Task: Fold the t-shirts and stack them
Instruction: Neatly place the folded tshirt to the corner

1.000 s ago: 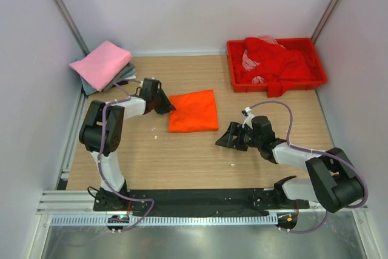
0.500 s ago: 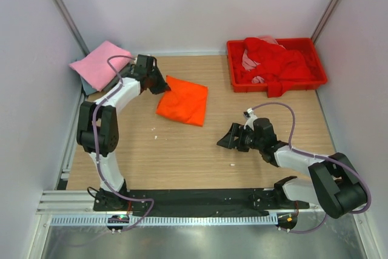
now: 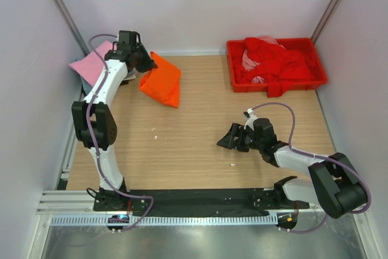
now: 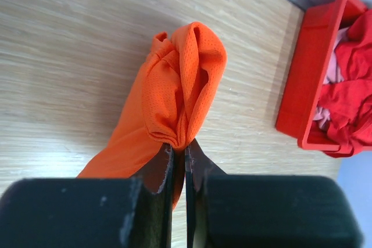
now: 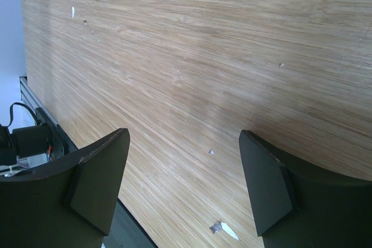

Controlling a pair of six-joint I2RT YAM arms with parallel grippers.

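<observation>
The orange t-shirt [image 3: 162,83] at upper left of centre is bright and plain; the left wrist view shows a fine mesh of tiny holes in it. Further left is a plain pink t-shirt [image 3: 88,66]. The tray [image 3: 233,68] at upper right is red, with red cloth [image 3: 282,62] and pale pink cloth [image 3: 248,60] inside. The counter [image 3: 200,144] is light wood with straight grain. The left gripper [image 3: 144,68] and right gripper [image 3: 223,141] are black.

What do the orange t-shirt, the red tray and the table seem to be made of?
The orange t-shirt looks like thin mesh knit, probably synthetic: tiny holes, matte. The red tray looks like moulded plastic: rigid rim, slight gloss. The table is light wood or wood-look laminate: fine straight grain.
</observation>
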